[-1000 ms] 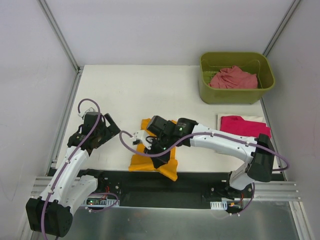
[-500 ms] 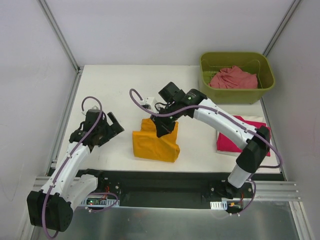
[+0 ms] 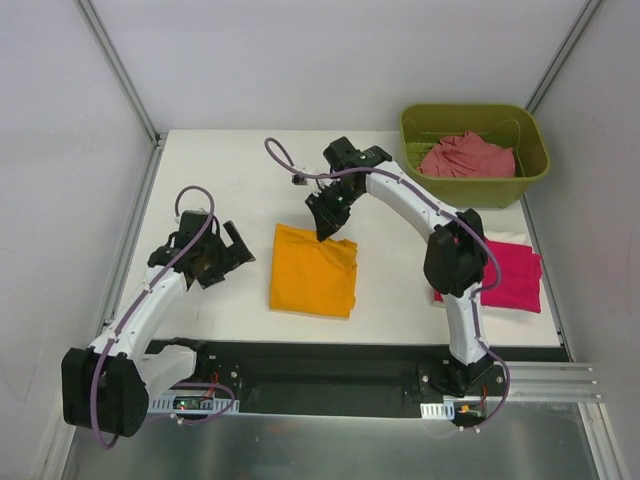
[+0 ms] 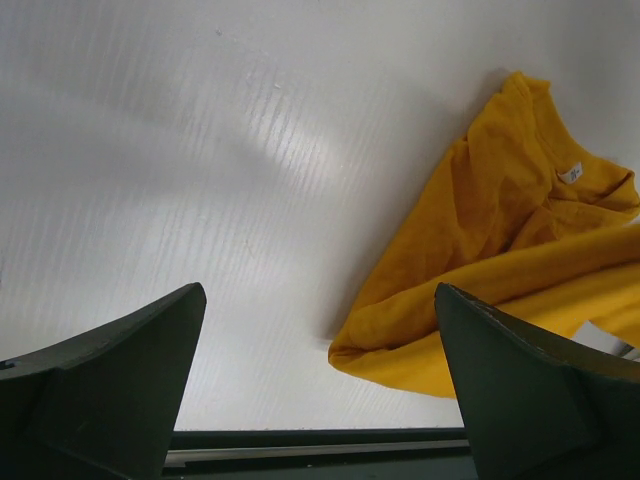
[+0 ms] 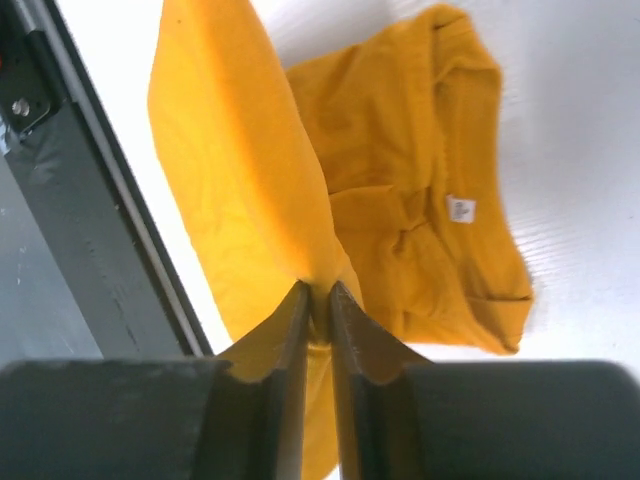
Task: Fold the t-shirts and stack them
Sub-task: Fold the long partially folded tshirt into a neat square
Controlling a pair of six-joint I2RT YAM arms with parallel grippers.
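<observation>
orange t-shirt (image 3: 313,272) lies folded, long axis near-to-far, far edge pinched by right claw (image 3: 322,234); left claw (image 3: 238,248) gapes.

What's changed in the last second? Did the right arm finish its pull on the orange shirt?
The right gripper, pinching the orange t-shirt by its edge, swept from the near side toward the far side, drawing the bunched shirt into a flatter rectangle. It has not visibly let go. The left gripper drifted slightly toward the shirt, open and empty. The magenta t-shirt and the salmon-pink t-shirt in the green bin stayed put.
</observation>
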